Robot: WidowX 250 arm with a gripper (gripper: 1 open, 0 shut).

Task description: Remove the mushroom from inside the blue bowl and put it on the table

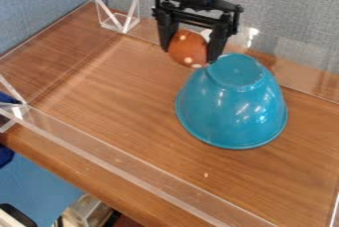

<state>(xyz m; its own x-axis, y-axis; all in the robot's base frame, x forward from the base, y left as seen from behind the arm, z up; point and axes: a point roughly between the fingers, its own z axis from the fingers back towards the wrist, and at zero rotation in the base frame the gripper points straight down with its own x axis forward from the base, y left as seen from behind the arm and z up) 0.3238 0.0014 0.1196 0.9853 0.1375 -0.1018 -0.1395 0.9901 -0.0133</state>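
The blue bowl [236, 102] lies tipped over on the table [93, 82], its flat base facing up and toward the back. The mushroom [187, 49], small and orange-brown, is just past the bowl's far left side. My gripper [193, 41] hangs straight down over the mushroom and is closed on it. Its two black fingers [161, 28] grip the mushroom, one on each side. I cannot tell whether it rests on the wood.
Low clear acrylic walls [106, 157] run along the table's front, left and back edges. A clear triangular stand [119, 18] sits at the back left corner. Bare wood lies left of and in front of the bowl.
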